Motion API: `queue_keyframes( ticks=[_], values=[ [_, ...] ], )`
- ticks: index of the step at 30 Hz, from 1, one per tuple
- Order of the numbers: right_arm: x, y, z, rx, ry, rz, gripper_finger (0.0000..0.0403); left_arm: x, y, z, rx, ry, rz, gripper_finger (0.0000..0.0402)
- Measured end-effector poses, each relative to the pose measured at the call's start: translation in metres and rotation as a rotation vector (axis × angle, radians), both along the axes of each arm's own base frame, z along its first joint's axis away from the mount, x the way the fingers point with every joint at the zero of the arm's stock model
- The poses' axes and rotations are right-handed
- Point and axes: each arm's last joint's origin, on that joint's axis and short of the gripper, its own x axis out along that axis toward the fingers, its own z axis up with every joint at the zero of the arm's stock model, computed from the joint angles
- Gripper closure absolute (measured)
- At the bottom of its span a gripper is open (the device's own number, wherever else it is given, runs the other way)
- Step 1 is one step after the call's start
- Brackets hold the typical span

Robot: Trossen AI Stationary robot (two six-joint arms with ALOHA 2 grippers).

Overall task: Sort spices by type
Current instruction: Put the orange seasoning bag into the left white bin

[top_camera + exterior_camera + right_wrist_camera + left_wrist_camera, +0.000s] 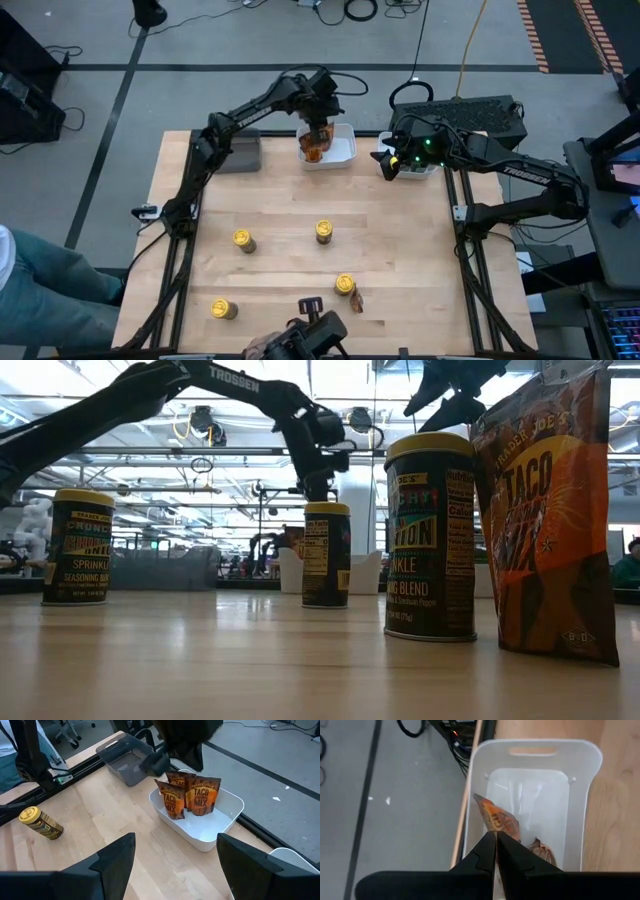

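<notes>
My left gripper (pixel 318 128) is over the white tray (pixel 345 155) at the table's far edge, shut on an orange foil packet (pixel 495 817). Two more packets (pixel 171 800) (pixel 202 796) stand in that tray, on their lower edges. A further packet (pixel 356 298) stands on the table beside a yellow-lidded jar (pixel 345 285). Other yellow-lidded jars (pixel 243 240) (pixel 324 232) (pixel 223 310) stand upright on the wood. My right gripper (pixel 175 865) hangs open above the table's far right part, with nothing between its fingers. My left gripper pinches the packet's upper edge (pixel 493 827) between its two fingers, coming from above and slanting down. The packet hangs below the fingers inside the white tray, behind the two standing packets. Whether its lower end rests on the tray floor does not show.
A grey tray (pixel 240 150) sits left of the white one at the far edge. Another white tray (pixel 420 168) lies partly under my right arm. A dark camera mount (pixel 310 335) stands at the near edge. Bare wood lies between the jars.
</notes>
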Motion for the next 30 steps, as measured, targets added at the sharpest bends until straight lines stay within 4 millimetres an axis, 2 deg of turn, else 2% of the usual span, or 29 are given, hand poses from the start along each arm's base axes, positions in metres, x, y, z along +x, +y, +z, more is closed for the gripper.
queue_keyframes(
  ticks=[7,11,19,23,27,30],
  values=[
    [0.0,0.0,0.0,-0.02,0.011,0.014,0.014,-0.012,-0.008,0.032,0.031,-0.055,0.038,0.0378],
    [0.0,0.001,0.0,-0.011,0.009,0.043,0.014,-0.026,-0.018,0.052,0.006,-0.066,0.085,0.0378],
    [0.003,0.008,0.0,-0.005,0.01,0.154,0.014,-0.069,-0.058,0.089,-0.278,-0.018,0.144,0.0378],
    [0.005,0.015,0.0,-0.029,0.021,0.206,0.014,-0.077,-0.091,0.111,-0.312,-0.028,0.156,0.0379],
    [0.008,0.026,0.0,-0.024,0.017,0.292,0.014,-0.092,-0.146,0.14,-0.326,-0.086,0.107,0.0379],
    [0.011,0.036,0.0,-0.026,0.016,0.352,0.014,-0.108,-0.188,0.155,-0.327,-0.11,0.128,0.0379]
  ],
)
